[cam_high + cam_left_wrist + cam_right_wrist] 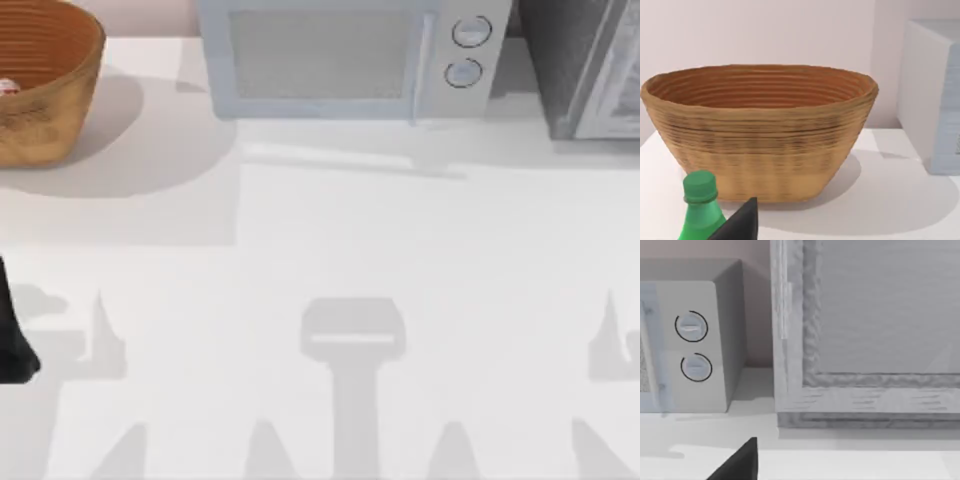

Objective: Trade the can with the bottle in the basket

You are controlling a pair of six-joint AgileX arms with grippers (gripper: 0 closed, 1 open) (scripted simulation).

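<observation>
Orange-brown wicker basket (pixel 45 85): it stands at the desk's far left corner, and we note a small white-and-red can (pixel 8 87) inside it near the middle. Green bottle (pixel 700 210) with a capped neck: in our left wrist view it stands upright on the desk just in front of the basket (pixel 760 135), beside a dark finger (pixel 740 225) of our left gripper. We cannot tell how either gripper's jaws stand. Grey microwave (pixel 345 60): far edge, middle. Grey cabinet (pixel 590 65): far right corner.
</observation>
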